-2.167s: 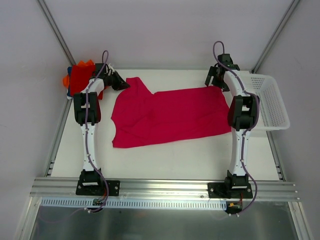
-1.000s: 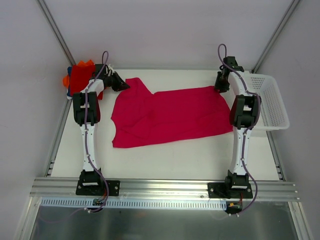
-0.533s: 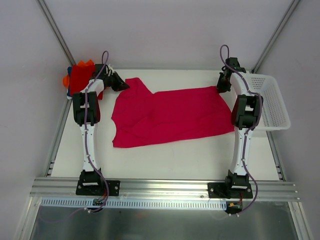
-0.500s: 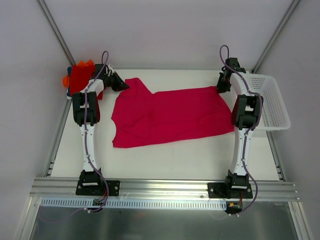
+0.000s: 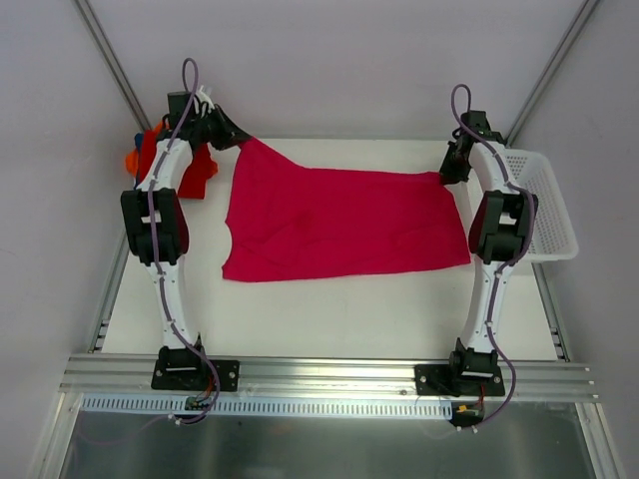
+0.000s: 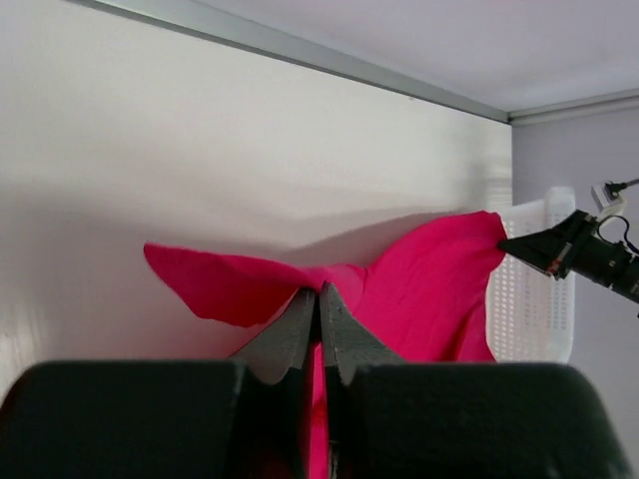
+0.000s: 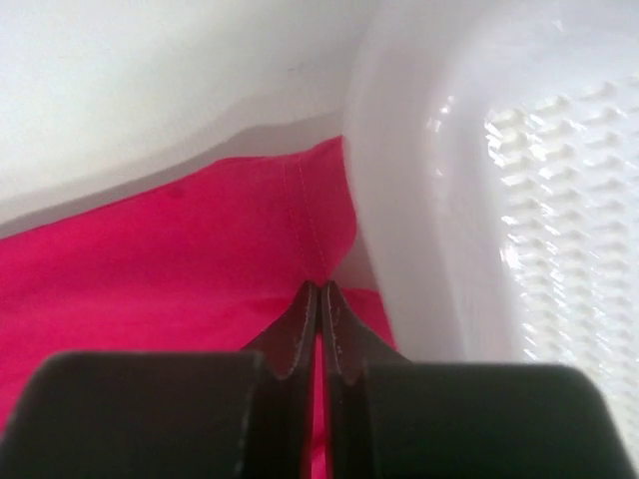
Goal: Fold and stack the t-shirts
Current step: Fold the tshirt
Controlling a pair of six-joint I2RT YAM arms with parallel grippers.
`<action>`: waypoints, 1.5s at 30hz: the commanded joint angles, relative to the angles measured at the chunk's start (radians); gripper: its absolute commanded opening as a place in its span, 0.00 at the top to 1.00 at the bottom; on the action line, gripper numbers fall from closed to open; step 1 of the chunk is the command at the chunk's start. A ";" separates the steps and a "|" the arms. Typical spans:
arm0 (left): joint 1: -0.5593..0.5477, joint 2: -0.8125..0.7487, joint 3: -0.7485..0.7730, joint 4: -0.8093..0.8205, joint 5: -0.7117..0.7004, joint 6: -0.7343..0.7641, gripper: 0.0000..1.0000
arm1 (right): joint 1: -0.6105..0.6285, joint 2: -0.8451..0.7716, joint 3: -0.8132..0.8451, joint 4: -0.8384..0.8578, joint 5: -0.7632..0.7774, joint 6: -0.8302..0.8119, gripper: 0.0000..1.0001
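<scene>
A crimson-pink t-shirt (image 5: 339, 222) lies spread across the middle of the table. My left gripper (image 5: 240, 140) is shut on its far left corner, lifted off the table; in the left wrist view the pink cloth (image 6: 419, 289) runs between the closed fingers (image 6: 319, 299). My right gripper (image 5: 451, 172) is shut on the far right corner; the right wrist view shows the hemmed edge (image 7: 310, 215) pinched at the gripper tips (image 7: 319, 291). A pile of red and orange t-shirts (image 5: 150, 158) sits at the far left corner, partly hidden behind my left arm.
A white perforated basket (image 5: 544, 200) stands at the right edge of the table, close beside my right gripper; its wall (image 7: 429, 180) fills the right side of the right wrist view. The back wall rises right behind both grippers.
The right gripper closed on the shirt's far right corner. The left arm then rose, drawing the far edge taut and straight; the left corner moved up toward the back wall.
</scene>
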 commanded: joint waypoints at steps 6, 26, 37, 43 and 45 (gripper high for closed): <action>-0.020 -0.234 -0.216 0.014 0.015 0.057 1.00 | -0.054 -0.216 -0.141 -0.055 0.068 -0.020 1.00; -0.223 -0.860 -0.911 0.014 -0.327 0.298 1.00 | 0.035 -0.556 -0.661 0.035 0.152 -0.015 1.00; -0.295 -0.938 -1.040 -0.014 -0.493 0.323 1.00 | 0.038 -0.619 -0.795 0.034 0.307 -0.009 1.00; -0.336 -0.947 -1.094 -0.015 -0.611 0.340 1.00 | 0.036 -0.617 -0.827 0.025 0.367 0.020 0.99; -0.355 -0.940 -1.096 -0.023 -0.666 0.349 1.00 | 0.036 -0.614 -0.836 0.023 0.382 0.028 1.00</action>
